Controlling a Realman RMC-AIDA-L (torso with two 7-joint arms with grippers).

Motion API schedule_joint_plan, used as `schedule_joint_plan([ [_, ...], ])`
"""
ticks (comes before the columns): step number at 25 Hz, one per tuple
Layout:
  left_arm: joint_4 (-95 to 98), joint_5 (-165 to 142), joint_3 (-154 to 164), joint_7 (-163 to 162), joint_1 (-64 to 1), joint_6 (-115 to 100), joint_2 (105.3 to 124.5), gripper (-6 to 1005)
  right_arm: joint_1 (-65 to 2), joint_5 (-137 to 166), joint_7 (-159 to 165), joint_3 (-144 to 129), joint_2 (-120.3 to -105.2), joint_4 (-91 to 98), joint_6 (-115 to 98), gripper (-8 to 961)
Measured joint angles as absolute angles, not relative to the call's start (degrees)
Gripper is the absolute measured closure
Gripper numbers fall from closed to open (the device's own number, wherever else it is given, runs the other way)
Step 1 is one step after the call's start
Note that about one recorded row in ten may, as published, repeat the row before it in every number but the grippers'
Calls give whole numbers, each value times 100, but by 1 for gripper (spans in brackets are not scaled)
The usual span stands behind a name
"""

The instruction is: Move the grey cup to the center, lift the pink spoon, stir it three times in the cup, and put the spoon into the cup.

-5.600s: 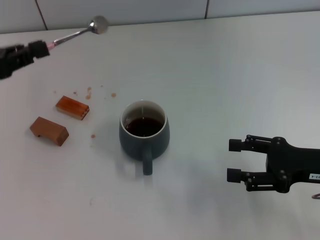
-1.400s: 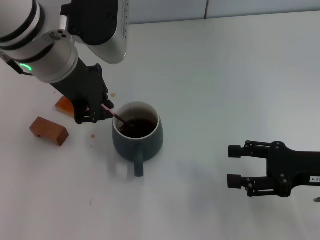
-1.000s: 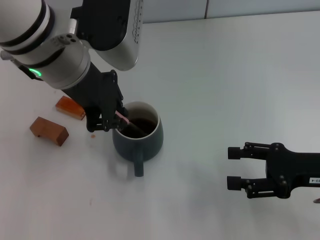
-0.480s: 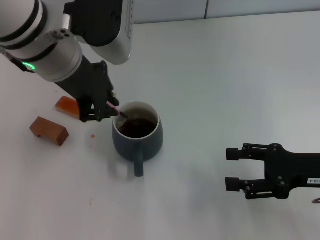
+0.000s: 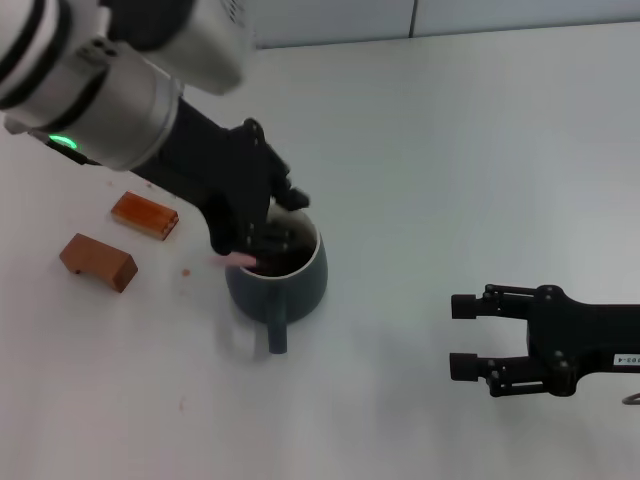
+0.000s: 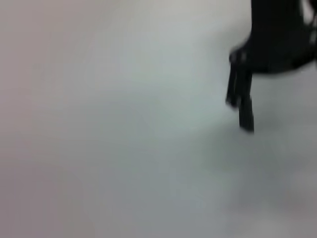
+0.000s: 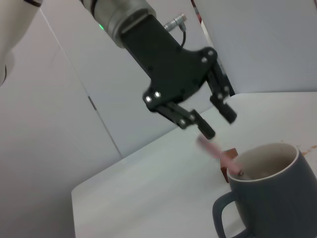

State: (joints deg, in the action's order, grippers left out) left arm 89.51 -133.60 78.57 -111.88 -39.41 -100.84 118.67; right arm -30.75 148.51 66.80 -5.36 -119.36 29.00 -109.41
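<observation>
The grey cup (image 5: 300, 285) stands mid-table with dark liquid in it, handle toward the front; it also shows in the right wrist view (image 7: 277, 198). The pink spoon (image 5: 238, 260) leans in the cup, its pale pink handle sticking out over the cup's left rim and its bowl hidden in the liquid; its handle also shows in the right wrist view (image 7: 214, 147). My left gripper (image 5: 268, 225) hovers right over the cup, and in the right wrist view (image 7: 221, 126) its fingers are spread apart just above the handle. My right gripper (image 5: 460, 335) is open and empty, to the cup's right.
Two brown blocks (image 5: 145, 213) (image 5: 97, 261) lie to the left of the cup, with small brown drops on the table near them. The left wrist view shows only blurred table and a dark shape (image 6: 240, 99).
My left gripper has moved right, over the cup's mouth, and its fingers have spread. The spoon's handle now rests over the left rim, below the fingers. The right arm has stayed still.
</observation>
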Motion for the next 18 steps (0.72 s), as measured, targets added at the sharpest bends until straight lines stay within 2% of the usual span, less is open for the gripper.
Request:
schedule_joint_plan([
  [11, 9011, -11094, 5659, -10439, -3383, -10290, 11818, 466, -3096, 14843, 6712, -537, -11935, 2914, -10942, 120],
  [12, 8939, -10510, 4751, -9885, -2954, -10569, 11800, 439, -3094, 14842, 6713, -536, -11935, 2916, -10942, 120],
  [15, 8868, -10341, 4320, -9526, -2615, -10696, 11798, 354, -3087, 14839, 6714, -535, -11935, 2917, -10943, 120],
  [18, 8484, -10174, 3860, -8922, -2005, -10828, 11784, 266, -3082, 14830, 6706, -510, -11936, 2922, -10955, 120],
])
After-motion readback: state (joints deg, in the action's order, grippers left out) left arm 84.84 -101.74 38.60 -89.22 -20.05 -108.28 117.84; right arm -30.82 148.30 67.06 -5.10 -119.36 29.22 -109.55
